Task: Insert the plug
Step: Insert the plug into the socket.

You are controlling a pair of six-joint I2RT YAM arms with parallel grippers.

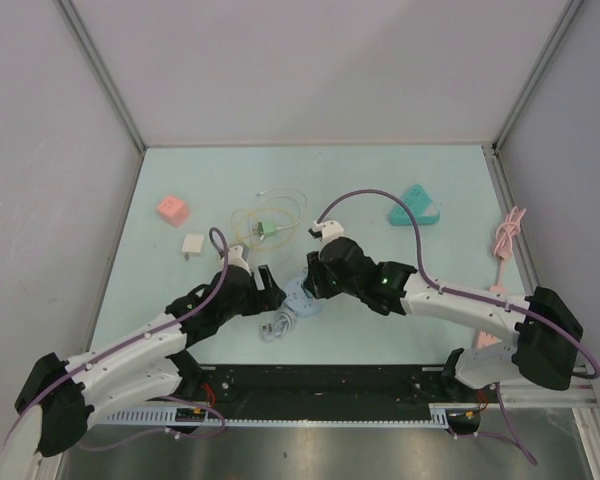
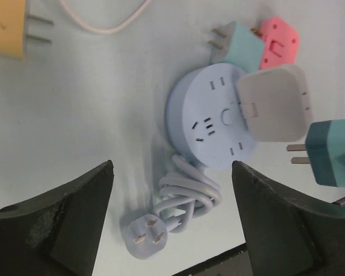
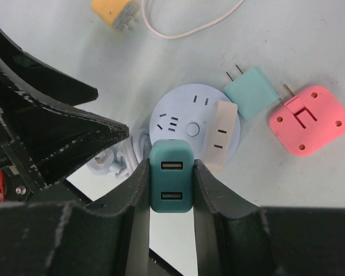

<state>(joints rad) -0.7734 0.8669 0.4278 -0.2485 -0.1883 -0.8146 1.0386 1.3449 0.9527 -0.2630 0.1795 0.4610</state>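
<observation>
A dark teal USB charger plug (image 3: 171,178) is clamped between the fingers of my right gripper (image 3: 171,190), its two ports facing the camera. The plug hangs just above the near edge of a round pale blue socket hub (image 3: 184,109), prongs (image 2: 298,155) still out in the air. A cream adapter (image 3: 221,138) sits plugged into the hub's right side. My left gripper (image 2: 172,201) is open over the hub's coiled white cord (image 2: 190,195) and holds nothing. In the top view the hub (image 1: 298,298) lies between both grippers.
A light teal plug (image 3: 252,92) and a pink adapter (image 3: 309,119) lie beside the hub. A yellow plug (image 3: 116,12) with a thin cable lies farther back. A pink cube (image 1: 172,209), white cube (image 1: 193,245), teal triangular box (image 1: 416,206) and pink strip (image 1: 507,240) are spread around.
</observation>
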